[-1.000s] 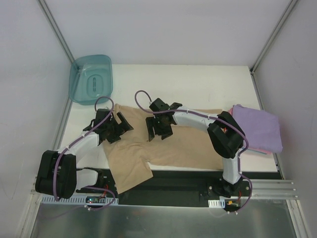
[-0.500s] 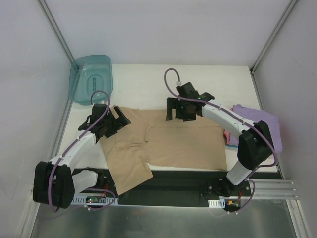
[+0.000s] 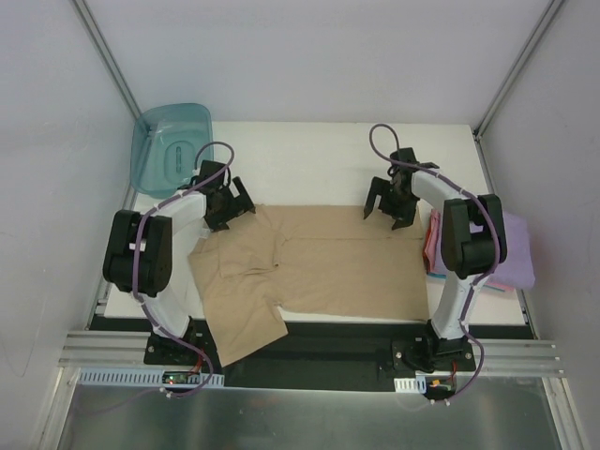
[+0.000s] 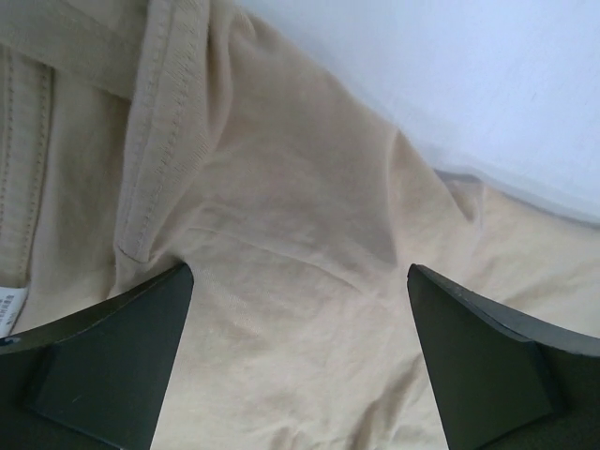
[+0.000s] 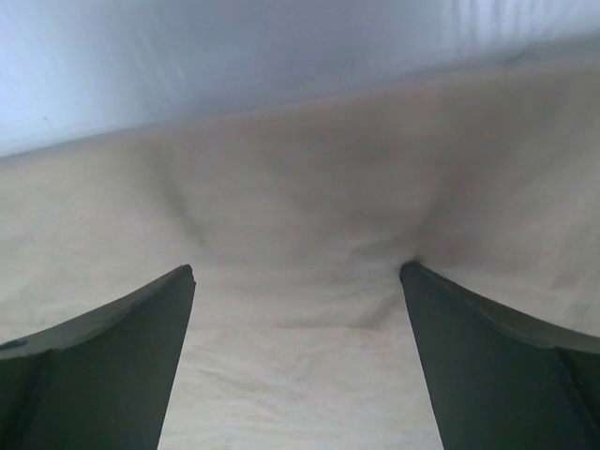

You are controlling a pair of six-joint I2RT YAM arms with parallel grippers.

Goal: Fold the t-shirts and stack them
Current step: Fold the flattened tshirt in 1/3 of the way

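A tan t-shirt (image 3: pixel 319 267) lies spread across the table, with one sleeve hanging over the near edge. My left gripper (image 3: pixel 230 208) is open at the shirt's far left corner. In the left wrist view, the left gripper (image 4: pixel 298 272) has its fingers wide apart over tan cloth (image 4: pixel 281 244) beside a stitched hem. My right gripper (image 3: pixel 387 212) is open at the shirt's far right corner. In the right wrist view, the right gripper (image 5: pixel 297 267) has its tips resting on the cloth (image 5: pixel 300 216) near its far edge. A folded lavender t-shirt (image 3: pixel 514 246) lies on a pink one (image 3: pixel 430 246) at the right.
A teal translucent tub (image 3: pixel 173 150) stands at the far left corner of the table. White enclosure walls surround the table. The folded stack overhangs the table's right edge (image 3: pixel 506 202), close to my right arm.
Both grippers have moved farther back, the left to the shirt's far left corner, the right to its far right corner. The tan shirt now lies spread wider and flatter.
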